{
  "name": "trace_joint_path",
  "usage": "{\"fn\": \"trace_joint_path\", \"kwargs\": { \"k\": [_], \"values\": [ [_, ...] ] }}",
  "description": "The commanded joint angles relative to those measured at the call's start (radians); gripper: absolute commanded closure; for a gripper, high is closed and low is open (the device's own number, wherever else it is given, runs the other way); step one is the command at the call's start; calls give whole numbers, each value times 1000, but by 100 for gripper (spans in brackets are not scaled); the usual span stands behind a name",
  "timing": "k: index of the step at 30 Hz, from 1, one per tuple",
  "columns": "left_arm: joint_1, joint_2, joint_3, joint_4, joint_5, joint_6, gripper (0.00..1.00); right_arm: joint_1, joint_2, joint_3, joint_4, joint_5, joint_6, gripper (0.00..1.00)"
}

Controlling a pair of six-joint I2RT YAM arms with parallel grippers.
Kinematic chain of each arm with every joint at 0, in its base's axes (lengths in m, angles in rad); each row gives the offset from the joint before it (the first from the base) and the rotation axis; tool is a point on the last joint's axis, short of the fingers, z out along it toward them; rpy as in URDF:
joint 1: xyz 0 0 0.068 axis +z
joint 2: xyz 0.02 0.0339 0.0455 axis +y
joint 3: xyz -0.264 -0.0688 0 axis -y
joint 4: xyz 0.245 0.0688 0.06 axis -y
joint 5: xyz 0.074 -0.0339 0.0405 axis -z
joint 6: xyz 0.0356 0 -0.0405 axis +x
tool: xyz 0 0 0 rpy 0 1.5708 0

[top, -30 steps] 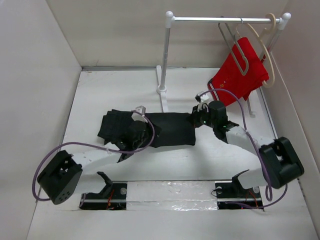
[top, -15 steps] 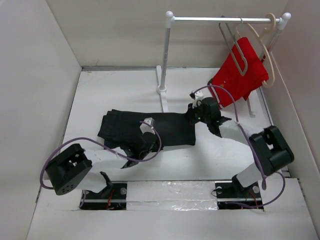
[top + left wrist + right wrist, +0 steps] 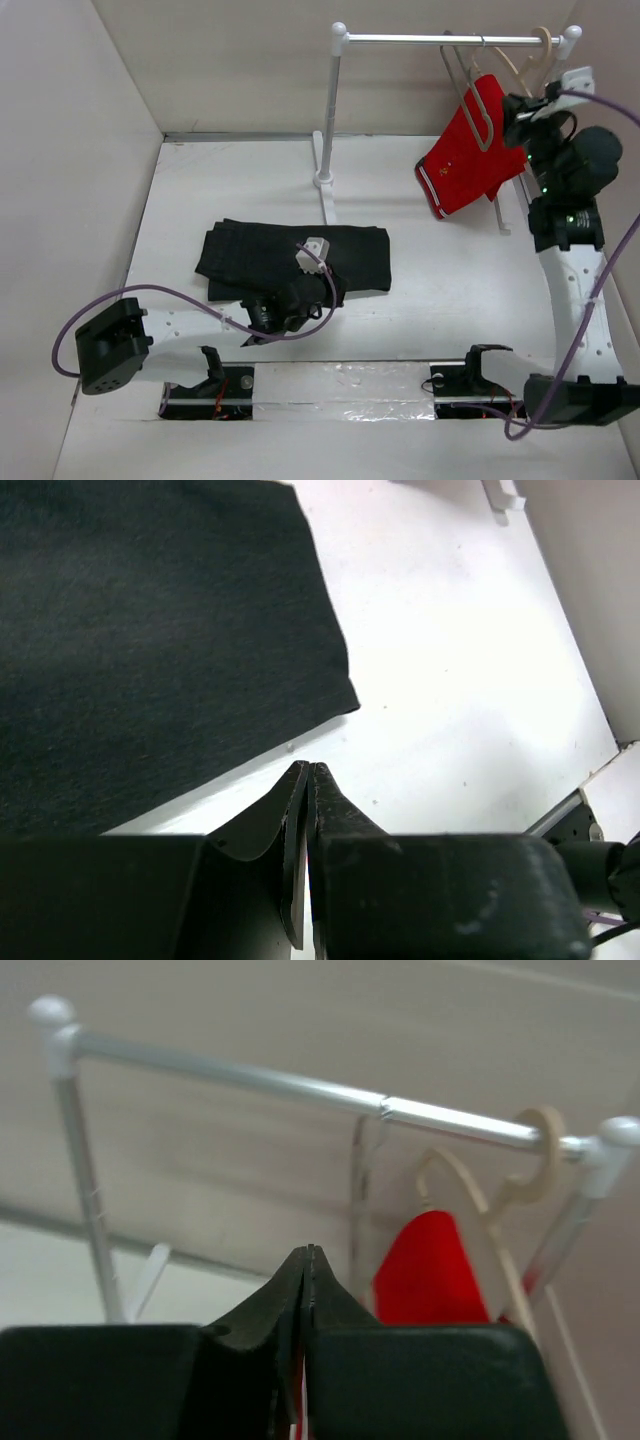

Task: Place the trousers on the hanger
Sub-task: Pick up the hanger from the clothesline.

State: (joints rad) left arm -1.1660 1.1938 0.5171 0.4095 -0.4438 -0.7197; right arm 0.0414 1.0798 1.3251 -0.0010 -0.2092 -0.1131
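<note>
The black trousers [image 3: 270,255] lie folded flat on the white table; their corner fills the upper left of the left wrist view [image 3: 150,630]. My left gripper [image 3: 333,295] [image 3: 308,767] is shut and empty, low over bare table just off the trousers' near right edge. The thin grey metal hanger [image 3: 470,95] hangs on the rail in front of the red shorts; it is blurred in the right wrist view [image 3: 358,1190]. My right gripper [image 3: 520,108] [image 3: 308,1250] is slightly open and empty, raised high beside the rack's right end, close to the hangers.
A white rack has a silver rail [image 3: 445,40] [image 3: 230,1075] and a post [image 3: 328,110] behind the trousers. A cream hanger [image 3: 540,120] [image 3: 470,1200] bears red shorts [image 3: 470,150] [image 3: 430,1270]. Walls close in on the left, back and right.
My right arm has lifted off the trousers' right end and swung up to the rack's right side. My left gripper has slid right along the trousers' near edge. The trousers lie as before.
</note>
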Motion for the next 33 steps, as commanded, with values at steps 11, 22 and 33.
{"fn": "trace_joint_path", "kwargs": {
  "k": [11, 22, 33],
  "values": [
    [-58, -86, 24, -15, -52, 46, 81, -150, 344, 365, -361, -84, -123, 21],
    [-58, -112, -12, -3, -19, 40, 68, -150, 374, 270, -258, -85, -74, 67],
    [-58, -131, 26, -55, -78, 17, 67, -95, 367, 261, -235, -76, -80, 100]
  ]
}}
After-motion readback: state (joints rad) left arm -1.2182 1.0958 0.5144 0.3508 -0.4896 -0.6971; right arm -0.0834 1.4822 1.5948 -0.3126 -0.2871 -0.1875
